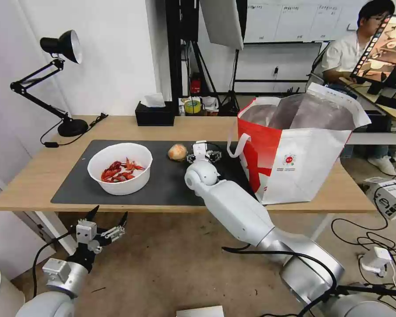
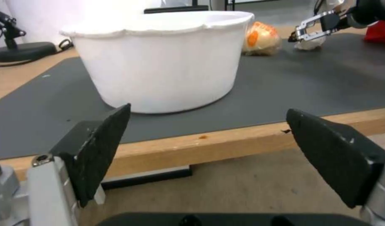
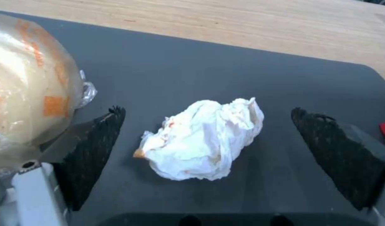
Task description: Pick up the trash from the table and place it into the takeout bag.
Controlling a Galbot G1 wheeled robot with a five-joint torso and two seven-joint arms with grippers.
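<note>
A crumpled white tissue [image 3: 203, 139] with orange stains lies on the dark grey mat [image 1: 171, 185], between the spread fingers of my open right gripper [image 3: 208, 110]. That gripper [image 1: 203, 154] hangs low over the mat, between the round orange-beige lump [image 1: 177, 152] and the takeout bag [image 1: 303, 145]. The white-and-red bag stands open on the table [image 1: 39, 176] at the right. A white bowl [image 1: 120, 167] of red crayfish shells sits on the mat's left half. My left gripper [image 1: 108, 220] is open in front of the table's front edge, facing the bowl [image 2: 159, 62].
A black desk lamp [image 1: 61, 48] stands at the table's far left corner. A black tissue box [image 1: 154, 114] sits at the back edge. Cables and a white power box [image 1: 394, 196] lie on the floor to the right.
</note>
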